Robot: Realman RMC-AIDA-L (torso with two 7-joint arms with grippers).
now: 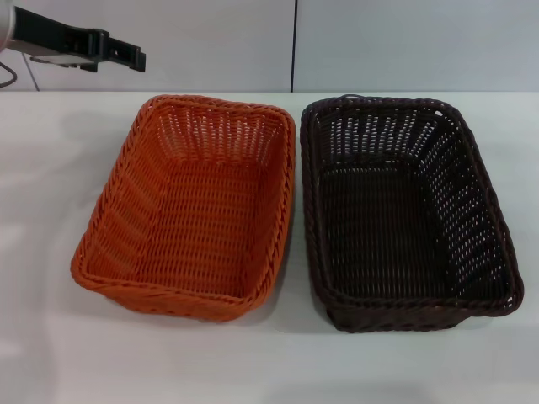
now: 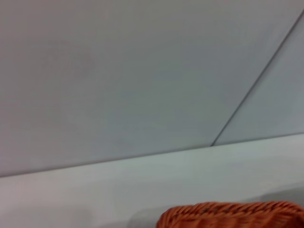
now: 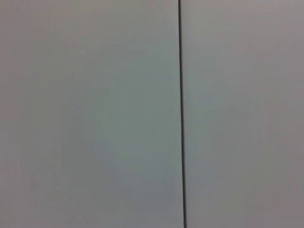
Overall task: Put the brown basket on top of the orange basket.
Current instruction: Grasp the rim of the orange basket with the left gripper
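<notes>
The orange basket (image 1: 192,210) sits beside the brown basket (image 1: 406,210); only the head view shows the left pincer (image 1: 126,55), whose state I cannot tell.

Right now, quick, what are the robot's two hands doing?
Left end effector: raised at the far left, holding nothing; open or shut cannot be told.
Right end effector: not in view.

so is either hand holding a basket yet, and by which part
Nothing is held. The left hand hangs in the air beyond the orange basket, touching nothing. The brown basket sits untouched on the table; the right hand is out of view.
</notes>
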